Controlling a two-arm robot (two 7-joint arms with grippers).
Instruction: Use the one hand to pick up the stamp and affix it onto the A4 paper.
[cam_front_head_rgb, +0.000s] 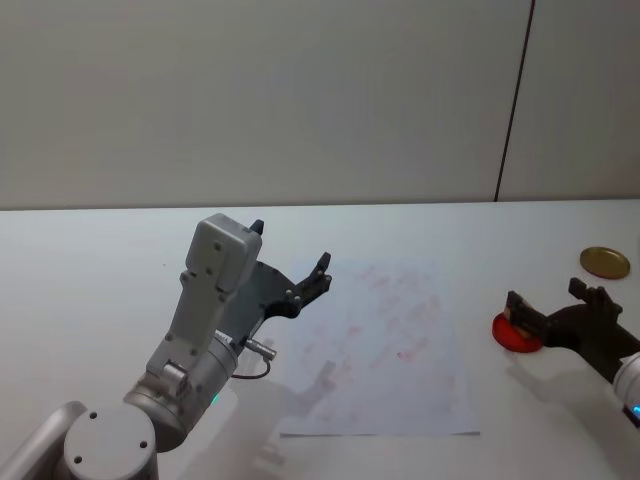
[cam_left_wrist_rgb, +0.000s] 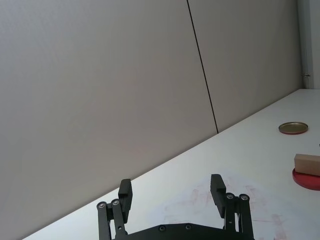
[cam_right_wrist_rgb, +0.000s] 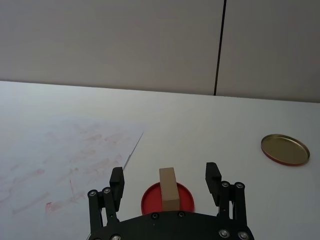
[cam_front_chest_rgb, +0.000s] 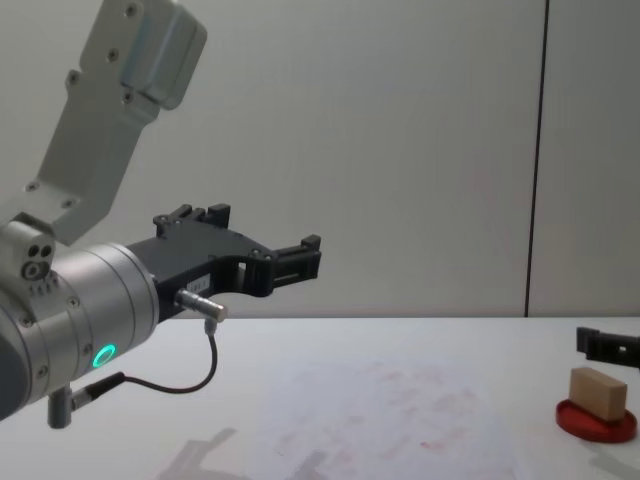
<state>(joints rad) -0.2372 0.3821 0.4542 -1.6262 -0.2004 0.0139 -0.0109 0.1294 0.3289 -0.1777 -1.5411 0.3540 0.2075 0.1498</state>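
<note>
Small tan wooden stamp (cam_right_wrist_rgb: 169, 190) on round red ink pad (cam_right_wrist_rgb: 150, 201) right of white A4 paper (cam_front_head_rgb: 400, 345), looks light and rigid, grab flat sides; black right gripper (cam_front_head_rgb: 549, 299) hovers at it, released; left gripper (cam_left_wrist_rgb: 171, 184) raised left of paper, released.

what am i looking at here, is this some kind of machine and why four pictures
It is a two-armed robot at a white table, caught by four cameras at one moment. One camera looks down from its head, one looks across from its chest, and one sits on each wrist, so those two show that arm's own black pincer up close. On the table lie a paper with faint red marks, a round red pad with a small wooden stamp standing on it, and a flat gold lid. The right pincer is open, with a finger on each side of the stamp and gaps between. The left pincer is open too, raised above the table by the paper's left side. Nothing is held.
</note>
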